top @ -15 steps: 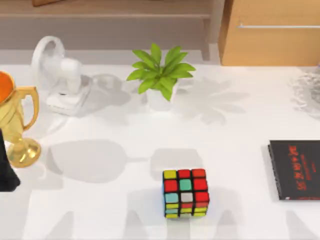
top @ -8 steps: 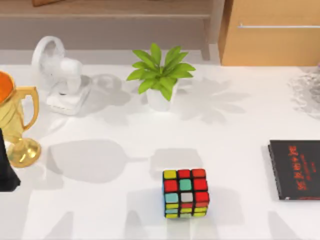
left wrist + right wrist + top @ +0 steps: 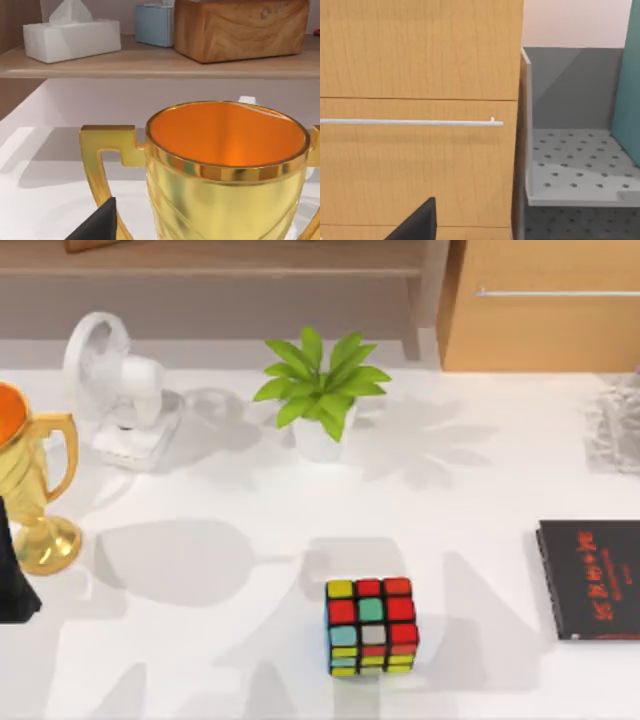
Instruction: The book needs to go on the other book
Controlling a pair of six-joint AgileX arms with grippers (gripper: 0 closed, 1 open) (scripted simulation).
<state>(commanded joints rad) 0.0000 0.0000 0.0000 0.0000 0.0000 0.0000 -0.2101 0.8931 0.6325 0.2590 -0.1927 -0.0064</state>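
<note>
Flat on the white table [image 3: 200, 640], the other book [image 3: 590, 580] lies at the top view's right edge, its long axis running up and down the frame, right of a puzzle cube [image 3: 371, 625]. Ahead of the right hand [image 3: 417, 222] and apart from it, a teal face, likely the book [image 3: 629, 100], stands upright on a grey perforated shelf [image 3: 570, 160] beside a wooden cabinet [image 3: 420, 75]. The left hand [image 3: 97, 225] sits beside a gold trophy [image 3: 225, 170] at mid left. Whether either hand is clenched, I cannot tell.

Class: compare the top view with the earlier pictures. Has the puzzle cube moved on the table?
No. The puzzle cube sits in the same spot, equally far from the black book and the potted plant.
</note>
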